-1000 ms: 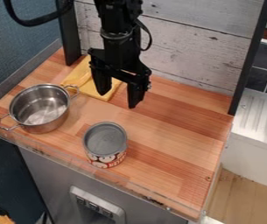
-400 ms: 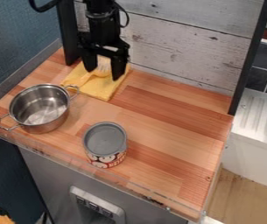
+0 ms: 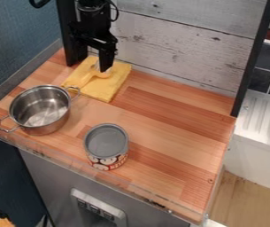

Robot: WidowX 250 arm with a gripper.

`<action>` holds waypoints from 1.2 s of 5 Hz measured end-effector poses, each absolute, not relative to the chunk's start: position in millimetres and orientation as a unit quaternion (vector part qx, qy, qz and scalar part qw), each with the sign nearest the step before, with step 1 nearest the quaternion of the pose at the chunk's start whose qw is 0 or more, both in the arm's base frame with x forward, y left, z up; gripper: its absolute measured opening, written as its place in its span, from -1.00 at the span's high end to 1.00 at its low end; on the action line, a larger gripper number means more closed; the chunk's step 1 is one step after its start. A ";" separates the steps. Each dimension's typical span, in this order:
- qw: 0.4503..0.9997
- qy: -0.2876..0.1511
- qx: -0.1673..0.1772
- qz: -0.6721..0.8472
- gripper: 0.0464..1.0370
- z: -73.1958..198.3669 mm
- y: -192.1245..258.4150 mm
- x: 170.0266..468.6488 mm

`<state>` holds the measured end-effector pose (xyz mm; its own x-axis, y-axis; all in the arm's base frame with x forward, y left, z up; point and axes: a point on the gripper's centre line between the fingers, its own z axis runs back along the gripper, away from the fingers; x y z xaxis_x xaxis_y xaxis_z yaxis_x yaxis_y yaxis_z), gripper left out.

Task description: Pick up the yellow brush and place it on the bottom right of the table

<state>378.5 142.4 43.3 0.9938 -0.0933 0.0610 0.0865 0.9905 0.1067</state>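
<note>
At the back of the tabletop, left of centre: a yellow brush with pale bristles (image 3: 88,77) lies on a folded yellow cloth (image 3: 104,91), its handle pointing toward the near left.
End effector: black, two-fingered (image 3: 94,64), hanging low over the brush head. Its fingers stand apart; the right-hand one is close by the bristles, and the left-hand one merges with the dark post behind. It appears to have hold of nothing; whether it touches the brush, I cannot tell.
Pot: round, shiny metal, with two loop handles (image 3: 50,127), upright at the left side; its far handle is just beside the cloth's near-left corner.
Can: cylindrical, grey-topped, with a red, white and black label (image 3: 106,144), upright near the front edge, to the right of the pot and apart from it.
Tabletop: reddish-brown wood in strips (image 3: 172,122), with a clear strip along its front.
Backdrop: whitewashed wooden planks (image 3: 178,46) between two black upright posts (image 3: 65,37).
</note>
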 end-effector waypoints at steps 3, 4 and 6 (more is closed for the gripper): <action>0.997 -0.006 0.053 -0.048 -0.92 6.6 151.5 383.2; 0.997 -0.005 0.052 -0.052 -0.81 6.3 151.4 383.3; 0.997 -0.002 0.056 -0.055 0.33 5.0 148.5 382.4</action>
